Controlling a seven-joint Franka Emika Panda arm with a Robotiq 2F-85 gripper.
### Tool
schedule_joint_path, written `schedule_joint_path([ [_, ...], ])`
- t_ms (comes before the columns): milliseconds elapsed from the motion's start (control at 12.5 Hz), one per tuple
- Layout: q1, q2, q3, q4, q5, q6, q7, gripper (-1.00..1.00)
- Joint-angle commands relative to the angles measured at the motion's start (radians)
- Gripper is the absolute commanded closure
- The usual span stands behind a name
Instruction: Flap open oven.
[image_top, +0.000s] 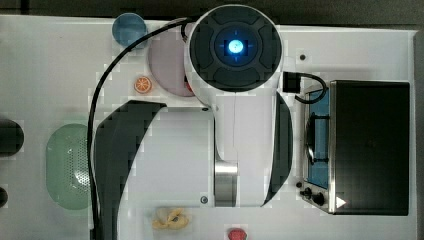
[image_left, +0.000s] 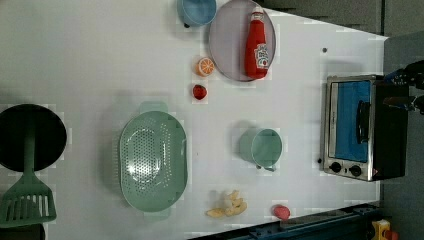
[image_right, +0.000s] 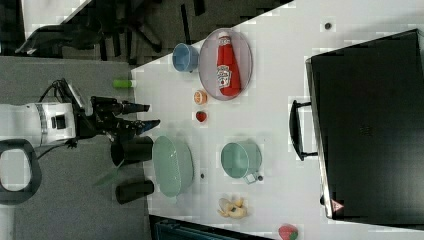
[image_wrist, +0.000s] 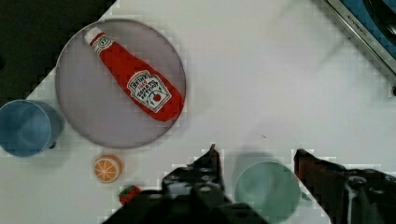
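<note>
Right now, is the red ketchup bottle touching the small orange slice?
Apart. In the left view, the red ketchup bottle lies on the grey plate; the orange slice sits on bare table beside it.

My oven is black on top, silver around the front, with a blue-tinted glass door, dark handle and black knobs. The ketchup bottle is red with a white cap and label, lying on a pale lilac plate. Beside it sit a blue cup, an orange slice with white segment lines, and a red strawberry. The colander is mint green, dotted with holes; the mug is teal green. My gripper is black, and the table white.
</note>
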Motion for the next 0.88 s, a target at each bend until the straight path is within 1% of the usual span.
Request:
schedule_joint_path([
  [80,-0.023,-0.401,-0.055,-0.261,0.013,-0.152,0.062,-0.59],
  [240,-0.023,-0.4,-0.055,-0.262,0.013,-0.152,0.062,-0.99],
  [480,-0.023,-0.4,-0.055,-0.262,0.013,-0.152,0.062,-1.0],
  [560,-0.023,-0.401,-0.055,-0.262,0.013,-0.152,0.062,-0.9],
  [880,-0.025,-0.4,-0.056,-0.263,0.013,-0.152,0.062,0.09],
])
